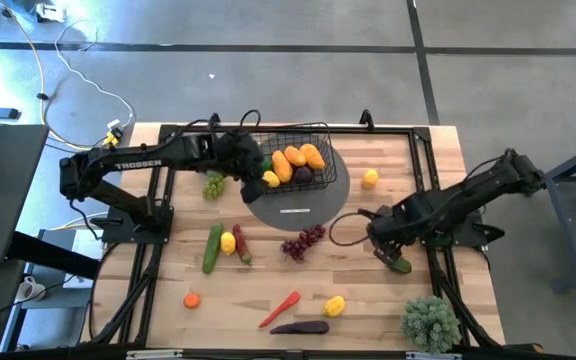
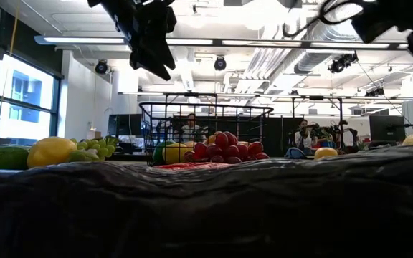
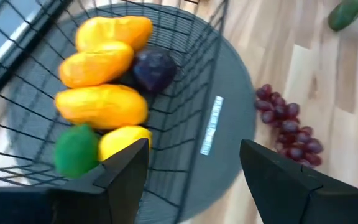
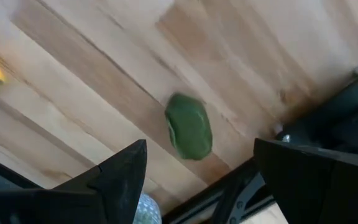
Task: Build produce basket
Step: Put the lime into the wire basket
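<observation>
Grippers both spread and empty: left gripper (image 1: 258, 172) over the basket (image 1: 320, 135) rim, right gripper (image 1: 386, 250) above a green vegetable (image 4: 189, 126) near the table's (image 1: 388, 310) right edge.

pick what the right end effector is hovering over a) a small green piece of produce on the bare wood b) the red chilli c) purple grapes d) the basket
a: the right wrist view looks past the open right end effector at a small green piece of produce lying on the wooden table, with nothing held between the fingers.

Bright overhead light, blurred wrist views
</observation>
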You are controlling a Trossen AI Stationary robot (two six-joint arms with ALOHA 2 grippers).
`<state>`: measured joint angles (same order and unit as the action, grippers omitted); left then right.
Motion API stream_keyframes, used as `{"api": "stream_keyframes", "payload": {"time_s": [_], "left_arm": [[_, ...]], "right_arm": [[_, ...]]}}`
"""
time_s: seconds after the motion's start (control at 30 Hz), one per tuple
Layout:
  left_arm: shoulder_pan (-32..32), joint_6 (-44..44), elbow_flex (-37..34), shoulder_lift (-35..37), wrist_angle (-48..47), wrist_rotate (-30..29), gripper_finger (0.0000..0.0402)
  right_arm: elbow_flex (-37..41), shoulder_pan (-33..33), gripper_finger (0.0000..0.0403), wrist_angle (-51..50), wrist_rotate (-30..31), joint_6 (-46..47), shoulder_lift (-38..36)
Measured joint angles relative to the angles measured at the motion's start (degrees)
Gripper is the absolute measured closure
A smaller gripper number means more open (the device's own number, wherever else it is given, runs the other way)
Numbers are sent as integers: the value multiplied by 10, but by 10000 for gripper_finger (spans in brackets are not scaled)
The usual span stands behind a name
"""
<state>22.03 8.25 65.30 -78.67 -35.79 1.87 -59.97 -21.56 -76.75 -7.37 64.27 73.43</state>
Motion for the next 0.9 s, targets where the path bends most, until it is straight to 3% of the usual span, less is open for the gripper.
{"api": "stream_keyframes", "payload": {"time_s": [0.43, 0.9], "left_arm": [[-83, 38, 0, 0, 0, -51, 158], [-95, 51, 0, 0, 0, -58, 158]], "right_arm": [[110, -69, 126, 102, -31, 68, 0], [182, -92, 126, 195, -51, 79, 1]]}}
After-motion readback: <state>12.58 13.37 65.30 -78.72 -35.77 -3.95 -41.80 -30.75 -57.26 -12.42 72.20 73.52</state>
